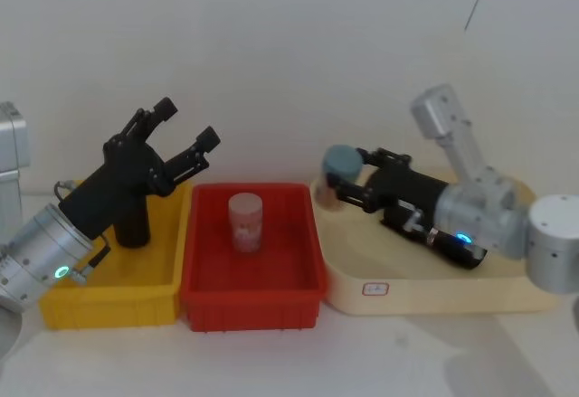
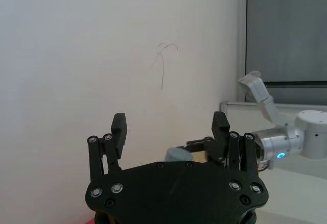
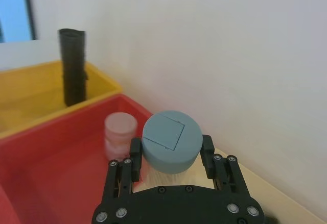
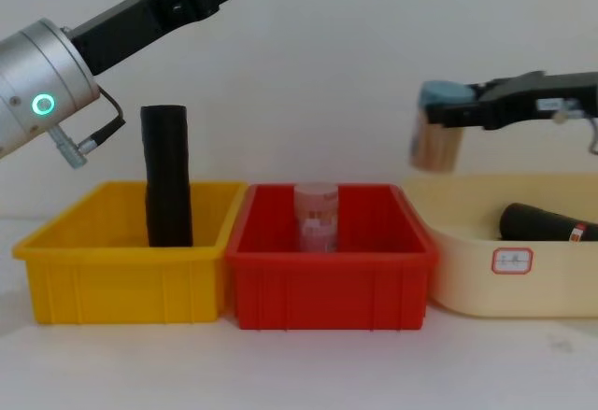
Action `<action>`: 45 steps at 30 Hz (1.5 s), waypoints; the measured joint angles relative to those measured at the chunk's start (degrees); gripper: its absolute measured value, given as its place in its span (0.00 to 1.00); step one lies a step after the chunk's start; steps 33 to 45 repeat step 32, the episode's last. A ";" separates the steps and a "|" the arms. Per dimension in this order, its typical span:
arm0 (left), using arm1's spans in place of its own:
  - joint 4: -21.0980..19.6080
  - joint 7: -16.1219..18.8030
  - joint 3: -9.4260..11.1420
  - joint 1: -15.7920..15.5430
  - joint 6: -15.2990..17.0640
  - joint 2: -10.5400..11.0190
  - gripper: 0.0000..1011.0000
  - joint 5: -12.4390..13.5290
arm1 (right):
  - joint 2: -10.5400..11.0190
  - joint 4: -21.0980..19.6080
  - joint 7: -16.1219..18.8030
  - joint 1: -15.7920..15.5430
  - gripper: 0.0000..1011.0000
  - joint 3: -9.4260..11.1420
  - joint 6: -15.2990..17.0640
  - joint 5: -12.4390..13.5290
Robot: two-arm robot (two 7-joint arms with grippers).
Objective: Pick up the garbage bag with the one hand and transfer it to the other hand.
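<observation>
The garbage bag (image 1: 134, 223) (image 4: 167, 176) (image 3: 72, 66) is a matt black roll standing upright in the yellow bin (image 1: 109, 305), rising above its rim. My left gripper (image 1: 188, 121) (image 2: 169, 119) is open and empty. It is raised above and to the right of the roll, apart from it, and points up toward the back wall. Over the left end of the cream tray (image 1: 425, 293), my right gripper (image 1: 344, 178) (image 3: 171, 147) (image 4: 448, 111) is shut on a blue-lidded clear jar (image 1: 342, 162) (image 4: 437, 139) and holds it in the air.
A red bin (image 1: 253, 302) between the yellow bin and the tray holds a small pinkish jar (image 1: 245, 222). A second black roll (image 4: 542, 223) with a red-and-white mark near its middle lies in the cream tray. The white wall stands close behind.
</observation>
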 joint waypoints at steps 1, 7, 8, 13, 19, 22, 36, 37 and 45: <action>0.00 0.00 0.00 0.00 0.00 0.00 0.99 0.00 | 0.93 -1.61 -0.75 -1.18 0.67 0.86 0.34 0.27; 0.00 0.00 0.00 0.00 0.00 0.00 0.99 0.00 | 4.05 -7.10 -2.72 -5.67 0.67 3.39 2.09 1.12; 0.00 0.00 0.00 0.00 0.00 0.00 0.99 0.00 | 4.80 -8.31 -3.05 -6.86 0.67 3.84 2.61 1.31; 0.00 0.00 0.00 0.00 0.00 0.00 0.99 0.00 | 6.35 -10.73 -3.52 -9.62 0.67 4.46 3.88 1.74; 0.00 0.00 0.00 0.00 0.00 0.00 0.99 0.00 | 8.03 -13.10 -3.52 -12.55 0.76 4.60 4.88 2.11; 0.00 0.00 0.00 0.00 0.00 0.00 0.99 0.00 | 8.61 -14.02 -3.45 -13.61 0.84 4.59 4.96 2.35; 0.00 0.00 0.00 0.00 0.00 0.00 0.99 0.00 | 9.88 -17.73 -2.76 -17.25 0.99 6.47 2.12 5.06; 0.00 0.00 0.00 0.00 0.00 0.00 0.99 0.00 | 9.88 -17.73 -2.76 -17.25 0.99 6.47 2.12 5.06; 0.00 0.00 0.00 0.00 0.00 0.00 0.99 0.00 | 9.88 -17.73 -2.76 -17.25 0.99 6.47 2.12 5.06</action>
